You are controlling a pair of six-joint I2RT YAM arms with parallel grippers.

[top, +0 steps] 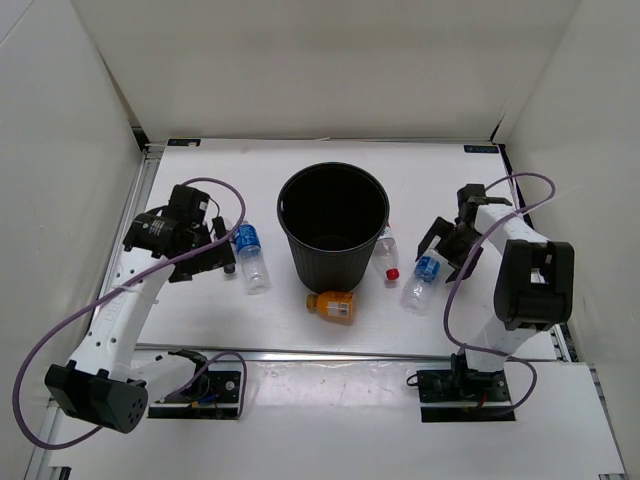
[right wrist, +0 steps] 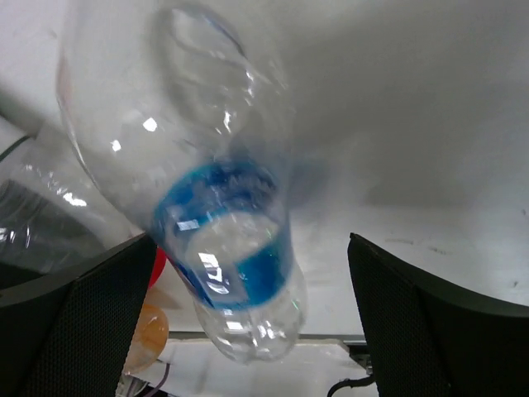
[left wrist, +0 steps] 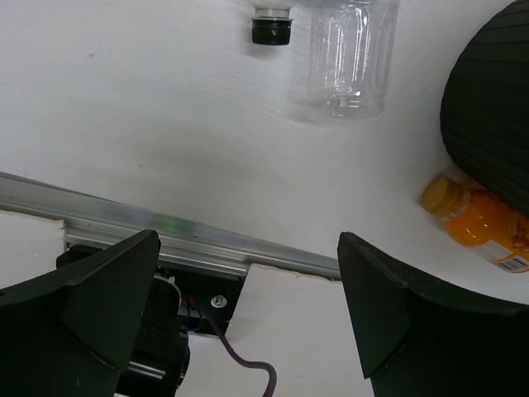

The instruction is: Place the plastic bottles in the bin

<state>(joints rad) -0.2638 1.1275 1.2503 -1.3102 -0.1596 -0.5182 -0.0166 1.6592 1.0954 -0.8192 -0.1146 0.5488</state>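
The bin (top: 333, 225) stands in the middle of the counter (top: 230, 175) between the two arms, so it can be reached from either side. Nothing can be made out inside it. Five plastic bottles are seen lying on their sides around its foot. A blue-labelled bottle (top: 252, 256) and a dark-capped one lie to its left and an orange bottle (top: 333, 306) just in front. A red-capped bottle (top: 388, 255) lies against its right flank, and a second blue-labelled bottle (top: 422, 280) lies further right.

The right fingers (top: 447, 248) are lowered over that second bottle and are spread wide. In the right wrist view its label is framed between them with a gap on each side, so it is straddled but not yet clamped. This is judged to be the approach to a pick. The left fingers (top: 220, 255) are likewise spread and hold nothing. They are parked beside the left bottles, which show at the top of the left wrist view.

Open counter is left around the straddled bottle, so room for closing is judged ample. The red-capped bottle is crowded by the bin wall, and little space is offered there for a finger. The rolled rim stands well above every bottle, so each must be lifted clear over it. The aluminium rail (left wrist: 207, 240) marks the near edge of the counter, close to the orange bottle.
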